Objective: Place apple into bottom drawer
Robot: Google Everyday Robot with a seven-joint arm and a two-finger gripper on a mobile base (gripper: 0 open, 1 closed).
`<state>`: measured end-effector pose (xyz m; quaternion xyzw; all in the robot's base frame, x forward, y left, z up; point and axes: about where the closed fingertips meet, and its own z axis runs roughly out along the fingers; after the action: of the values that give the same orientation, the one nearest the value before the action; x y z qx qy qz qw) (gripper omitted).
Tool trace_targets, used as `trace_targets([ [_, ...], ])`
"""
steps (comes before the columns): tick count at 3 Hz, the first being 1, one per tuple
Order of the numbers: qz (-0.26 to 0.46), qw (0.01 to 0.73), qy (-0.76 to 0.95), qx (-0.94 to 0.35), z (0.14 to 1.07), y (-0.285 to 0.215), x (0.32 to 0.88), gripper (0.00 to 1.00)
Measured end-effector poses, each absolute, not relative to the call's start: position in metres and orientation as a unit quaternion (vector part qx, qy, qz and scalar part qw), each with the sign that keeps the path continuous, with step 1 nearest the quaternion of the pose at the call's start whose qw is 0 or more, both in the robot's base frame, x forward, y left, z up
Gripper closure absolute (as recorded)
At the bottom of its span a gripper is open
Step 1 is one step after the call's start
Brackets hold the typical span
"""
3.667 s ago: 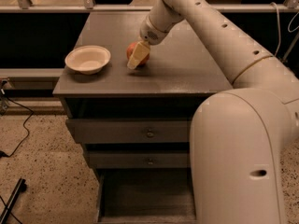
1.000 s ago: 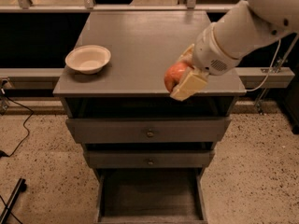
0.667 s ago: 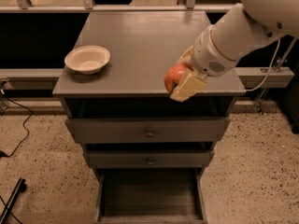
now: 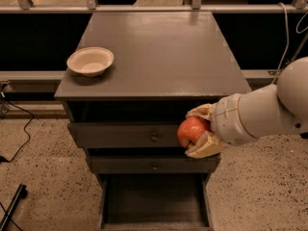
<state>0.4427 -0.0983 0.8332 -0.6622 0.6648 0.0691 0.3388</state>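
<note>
My gripper [image 4: 198, 131] is shut on the red apple [image 4: 190, 130] and holds it in the air in front of the cabinet's right side, at about the height of the cabinet top. The cream fingers [image 4: 206, 147] wrap the apple above and below. The bottom drawer [image 4: 153, 198] is pulled open below, its dark flat floor showing, down and left of the apple. The white arm reaches in from the right.
A cream bowl [image 4: 90, 61] stands at the left front of the cabinet top [image 4: 159, 52]. The middle drawer [image 4: 154, 165] is closed. A black cable [image 4: 19, 134] runs over the speckled floor at the left. A rail runs behind the cabinet.
My gripper has carried the apple out from above the cabinet top's front right to in front of the cabinet. The arm has swung out and to the right.
</note>
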Motion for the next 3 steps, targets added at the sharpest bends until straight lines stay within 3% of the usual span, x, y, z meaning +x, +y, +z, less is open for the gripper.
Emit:
trace_targets([
  [2,0.064,0.343,0.664,-0.662,0.809,-0.109,0.435,1.0],
  [3,0.062,0.357,0.66,-0.658,0.75,-0.13,0.417,1.0],
])
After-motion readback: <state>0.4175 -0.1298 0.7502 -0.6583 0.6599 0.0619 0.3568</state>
